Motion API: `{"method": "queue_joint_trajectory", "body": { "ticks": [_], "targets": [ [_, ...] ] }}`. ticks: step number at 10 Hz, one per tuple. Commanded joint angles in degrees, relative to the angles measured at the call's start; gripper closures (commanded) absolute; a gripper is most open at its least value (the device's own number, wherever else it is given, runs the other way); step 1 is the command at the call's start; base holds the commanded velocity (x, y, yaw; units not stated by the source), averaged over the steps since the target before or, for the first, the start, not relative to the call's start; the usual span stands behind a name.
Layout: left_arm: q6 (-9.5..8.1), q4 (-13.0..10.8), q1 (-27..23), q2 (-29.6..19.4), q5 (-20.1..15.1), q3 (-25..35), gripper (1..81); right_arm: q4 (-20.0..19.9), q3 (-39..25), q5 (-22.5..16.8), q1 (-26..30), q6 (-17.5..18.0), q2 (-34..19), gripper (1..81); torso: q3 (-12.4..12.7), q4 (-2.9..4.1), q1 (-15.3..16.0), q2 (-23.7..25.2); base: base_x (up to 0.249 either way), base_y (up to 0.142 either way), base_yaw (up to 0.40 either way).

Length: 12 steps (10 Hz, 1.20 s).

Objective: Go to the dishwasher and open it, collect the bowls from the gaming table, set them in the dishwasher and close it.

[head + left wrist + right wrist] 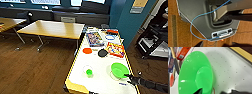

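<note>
The gaming table (75, 86) has a smooth white top and a yellow frame and stretches away from me. A shallow bright green bowl (119, 70) sits near its right edge, close to me. My right gripper (128, 78) reaches in from the right and is open at the bowl's near rim. In the right wrist view the green bowl (195, 75) is large, with the right gripper (216, 92) open astride its rim, one finger over the inside. A small green piece in a clear cup (88, 72) stands mid-table. My left gripper (216, 45) hangs open over the floor. The dishwasher is out of view.
An orange bowl (87, 50), a black disc (102, 53) and game boxes (115, 49) lie further up the table. Wooden tables (52, 28) stand to the left on brown flooring. A black frame (155, 42) stands at the right. A blue cable (193, 23) runs over my grey base.
</note>
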<state>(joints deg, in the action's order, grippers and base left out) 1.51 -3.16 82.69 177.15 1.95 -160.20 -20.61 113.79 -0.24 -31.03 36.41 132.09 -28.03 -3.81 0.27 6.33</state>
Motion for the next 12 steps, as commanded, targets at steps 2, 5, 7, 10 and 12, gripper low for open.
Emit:
{"method": "queue_joint_trajectory", "body": {
  "ticks": [2,5,7,10,12],
  "targets": [
    [0.07,0.6,-0.3,0.4,-4.1,0.1,1.0,-0.4,0.5,0.4,5.4,0.4,-0.9,1.0,0.0,0.00,0.0,0.0,0.000,0.000,0.000],
    [0.07,0.8,-0.3,0.4,-4.1,0.1,1.0,-0.4,4.0,0.8,6.9,0.4,0.9,1.0,0.0,0.00,0.0,0.0,0.000,0.000,0.000],
    [0.07,1.0,-0.3,0.4,-4.1,0.1,1.0,-0.5,6.0,0.6,7.3,0.4,1.4,1.0,0.0,0.00,0.0,0.0,0.000,0.000,0.000],
    [0.07,1.0,-0.3,0.2,-4.2,0.1,1.0,-0.6,10.8,0.4,7.0,1.0,3.7,1.0,0.0,0.00,0.0,0.0,0.000,0.000,0.000],
    [0.07,1.0,-0.2,0.2,-4.2,0.1,1.0,-0.6,10.4,0.4,7.1,1.0,5.0,1.0,0.0,0.00,0.0,0.0,0.000,0.000,0.000]
  ]
}}
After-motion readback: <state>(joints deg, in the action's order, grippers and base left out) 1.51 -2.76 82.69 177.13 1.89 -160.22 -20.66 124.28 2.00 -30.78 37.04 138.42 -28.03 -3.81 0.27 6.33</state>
